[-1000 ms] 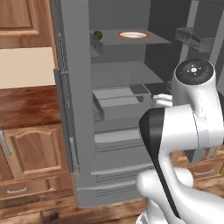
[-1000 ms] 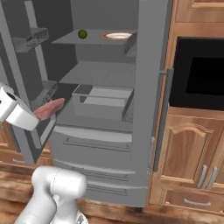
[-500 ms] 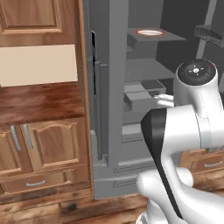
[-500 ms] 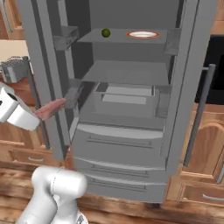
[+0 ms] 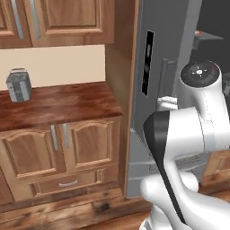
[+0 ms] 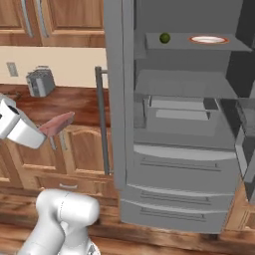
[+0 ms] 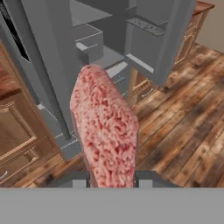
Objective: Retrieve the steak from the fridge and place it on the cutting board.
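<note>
Wooden cabinets and a reddish countertop (image 5: 58,105) have slid into the left base view since a second ago; the base has driven left, away from the open fridge (image 6: 184,134). The gripper (image 7: 111,177) stays clamped on the steak (image 7: 105,127), held at nine o'clock in the right base view. Cutting board not yet visible; carrying phase, I judge.

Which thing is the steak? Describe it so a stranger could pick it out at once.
Start at the tall grey fridge with its doors open, then look left, out in front of the wooden cabinets. There the steak sticks out of the gripper, held off the floor. It is a flat pink slab streaked with white, unlike the round green fruit and the plate on the top shelf.
</note>
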You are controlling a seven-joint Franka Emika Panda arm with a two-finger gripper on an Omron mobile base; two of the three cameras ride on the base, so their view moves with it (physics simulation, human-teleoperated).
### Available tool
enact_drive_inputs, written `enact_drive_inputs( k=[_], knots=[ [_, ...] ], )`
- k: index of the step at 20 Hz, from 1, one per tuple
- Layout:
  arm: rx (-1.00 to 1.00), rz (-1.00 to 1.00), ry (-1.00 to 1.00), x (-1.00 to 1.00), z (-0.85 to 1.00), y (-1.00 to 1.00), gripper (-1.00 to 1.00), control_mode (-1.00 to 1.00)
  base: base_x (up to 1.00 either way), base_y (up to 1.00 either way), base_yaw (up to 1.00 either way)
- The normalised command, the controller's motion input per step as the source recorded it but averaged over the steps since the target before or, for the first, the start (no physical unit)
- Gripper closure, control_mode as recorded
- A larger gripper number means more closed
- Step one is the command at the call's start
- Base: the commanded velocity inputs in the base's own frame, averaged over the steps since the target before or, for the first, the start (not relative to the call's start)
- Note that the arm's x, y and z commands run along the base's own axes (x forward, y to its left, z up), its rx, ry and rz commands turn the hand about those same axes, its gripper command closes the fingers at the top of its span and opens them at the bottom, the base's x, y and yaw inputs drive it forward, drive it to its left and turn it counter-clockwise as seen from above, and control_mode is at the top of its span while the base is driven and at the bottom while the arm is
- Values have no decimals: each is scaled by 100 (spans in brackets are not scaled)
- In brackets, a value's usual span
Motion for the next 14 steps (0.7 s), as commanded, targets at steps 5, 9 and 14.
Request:
enact_drive_inputs(
  k=[5, 9, 14],
  knots=[
    [0, 0, 0, 0, 0, 0, 100, 100, -6, 89, -6],
    [0, 0, 0, 0, 0, 0, 100, 100, 0, 85, -1],
    [0, 0, 0, 0, 0, 0, 100, 100, 0, 85, 0]
  ],
)
